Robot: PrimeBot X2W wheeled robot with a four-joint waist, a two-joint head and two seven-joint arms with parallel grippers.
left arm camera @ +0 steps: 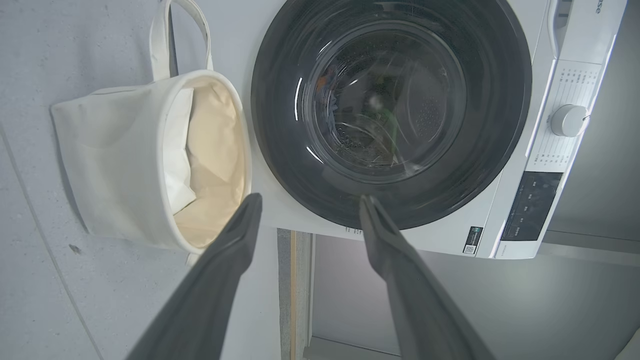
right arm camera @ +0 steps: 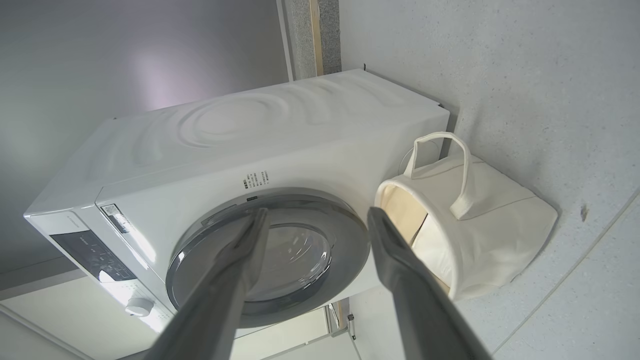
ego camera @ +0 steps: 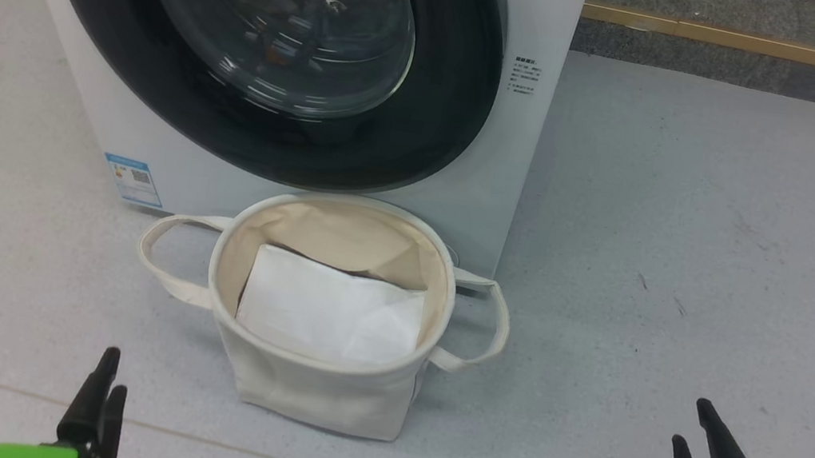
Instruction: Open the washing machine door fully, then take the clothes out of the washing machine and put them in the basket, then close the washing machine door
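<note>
Both arms sit low over the floor, fingers pointing ahead. The left end effector and the right end effector each have their fingers spread apart, empty. Ahead and between them stands the basket, well apart from both, just in front of the closed washing machine door.

Left pincer and right pincer sit low at either side, pointing forward, jaws spread apart, empty.
</note>
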